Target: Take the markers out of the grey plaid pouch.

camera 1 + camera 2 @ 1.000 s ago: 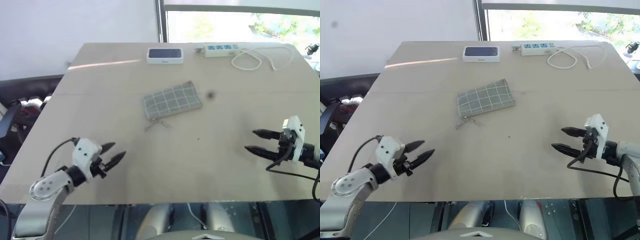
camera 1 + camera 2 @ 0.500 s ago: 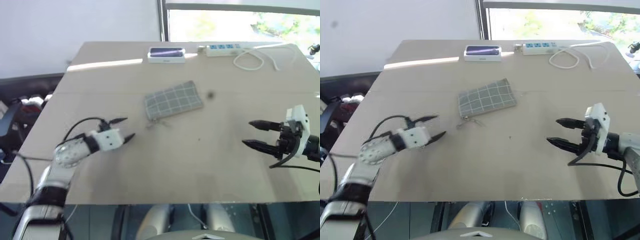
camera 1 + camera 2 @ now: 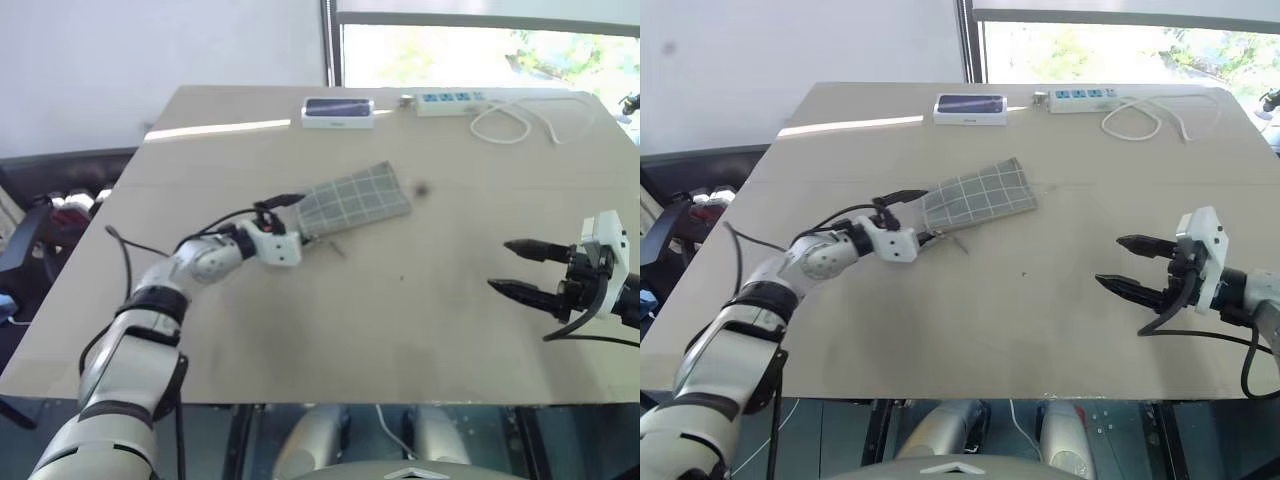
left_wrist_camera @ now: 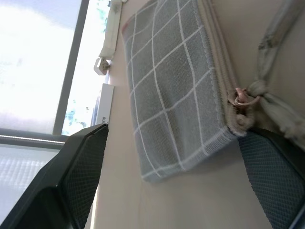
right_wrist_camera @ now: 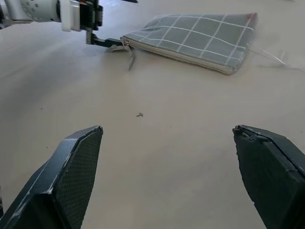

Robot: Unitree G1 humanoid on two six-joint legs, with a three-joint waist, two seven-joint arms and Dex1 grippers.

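The pouch lies flat near the table's middle, a bit toward the far side, zipper edge facing us and its pull cord trailing off the left corner. The left gripper sits right at that corner, jaws spread wide, one finger beside the fabric, one down by the zipper end; nothing is gripped. The right gripper hovers well off to the right, near the table's right edge, jaws wide apart and empty, with bare tabletop between it and the pouch. Along the far edge sit a white box with a dark top and a power strip with its looped cord. Only the end of a word, 'ne', is readable on the box's side. No markers are on show.
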